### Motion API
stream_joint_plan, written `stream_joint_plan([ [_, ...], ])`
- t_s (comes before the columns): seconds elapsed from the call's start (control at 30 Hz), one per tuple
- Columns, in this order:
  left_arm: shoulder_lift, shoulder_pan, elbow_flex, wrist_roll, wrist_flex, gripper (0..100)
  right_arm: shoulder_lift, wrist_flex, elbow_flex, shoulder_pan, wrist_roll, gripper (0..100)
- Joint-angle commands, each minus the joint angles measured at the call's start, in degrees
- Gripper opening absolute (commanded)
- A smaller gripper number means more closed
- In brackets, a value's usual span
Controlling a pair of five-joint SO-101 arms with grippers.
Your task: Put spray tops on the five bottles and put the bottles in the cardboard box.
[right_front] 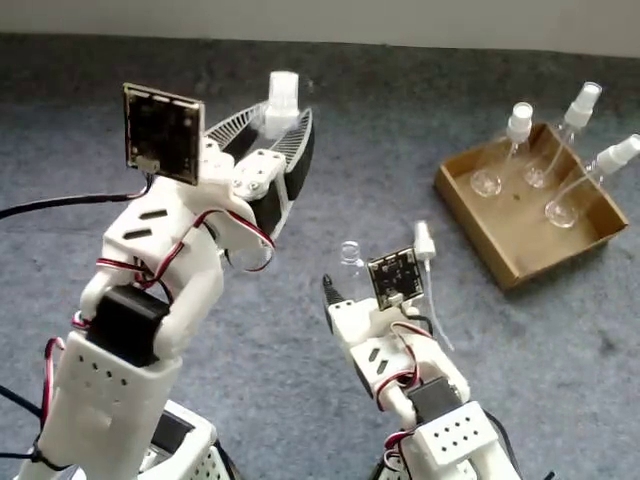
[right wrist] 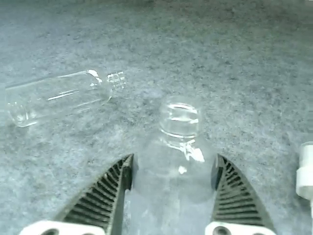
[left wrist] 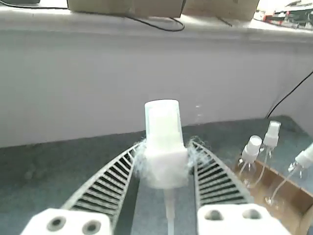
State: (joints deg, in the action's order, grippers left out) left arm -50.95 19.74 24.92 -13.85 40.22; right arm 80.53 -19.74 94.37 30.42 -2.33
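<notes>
My left gripper (right_front: 283,120) is raised over the far left of the grey carpet, shut on a white spray top (right_front: 283,98) that stands upright between its ribbed fingers (left wrist: 105,181); its thin tube hangs down below. Lower in the middle, my right gripper (right wrist: 173,164) is shut on an upright clear bottle (right wrist: 178,147) whose open neck (right_front: 350,252) points up. A second uncapped clear bottle (right wrist: 58,95) lies on its side on the carpet beyond it. Another spray top (right_front: 425,245) lies beside the right gripper. The cardboard box (right_front: 475,232) sits at the right with three capped bottles (right_front: 515,135) inside.
The grey carpet (right_front: 380,130) covers the table between the arms and the box. A pale wall (left wrist: 146,63) rises behind the far edge, with cables running along a ledge above it.
</notes>
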Motion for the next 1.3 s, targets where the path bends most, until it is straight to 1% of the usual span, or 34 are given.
stream_joint_plan([
  [0.0, -3.1, 1.1, 9.4, -3.2, -19.3, 3, 0.8, 1.5, -0.2, 0.9, -0.1, 15.2],
  [0.1, -4.7, 2.6, 16.7, -3.3, -28.7, 3, 0.8, 1.5, -0.2, 0.9, -0.1, 15.2],
  [0.17, -6.3, 4.2, 21.4, -3.3, -32.9, 3, 0.8, 1.5, -0.2, 1.0, -0.1, 15.2],
  [0.23, -8.1, 6.4, 24.6, -3.3, -34.7, 3, 0.8, 1.5, -0.2, 1.0, -0.1, 15.2],
  [0.33, -10.1, 8.3, 27.4, -3.8, -35.2, 2, 0.8, 1.5, -0.4, 0.9, -0.1, 15.2],
  [0.4, -10.5, 7.2, 27.6, -8.9, -35.3, 0, 0.8, 1.5, -0.5, 0.9, -0.1, 15.2],
  [0.47, -10.4, 3.6, 27.6, -16.4, -36.2, 1, 0.8, 1.5, -0.5, 1.0, -0.1, 15.2],
  [0.53, -9.8, 0.0, 27.7, -22.5, -39.0, 1, 0.8, 1.5, -0.5, 1.1, -0.1, 15.2],
  [0.6, -7.3, -2.2, 27.6, -24.8, -41.5, 1, 0.8, 1.5, -0.5, 1.1, -0.1, 15.2],
  [0.77, 2.5, -2.4, 26.1, -24.8, -46.9, 1, 0.8, 1.5, -0.5, 1.1, -0.1, 15.2],
  [1.1, 13.3, -2.4, 23.2, -24.9, -47.4, 1, 0.8, 1.5, -0.3, 0.9, -0.1, 15.3],
  [1.27, 18.1, -2.4, 21.9, -24.9, -53.3, 1, 0.8, 1.5, -0.3, 0.9, -0.1, 15.3],
])
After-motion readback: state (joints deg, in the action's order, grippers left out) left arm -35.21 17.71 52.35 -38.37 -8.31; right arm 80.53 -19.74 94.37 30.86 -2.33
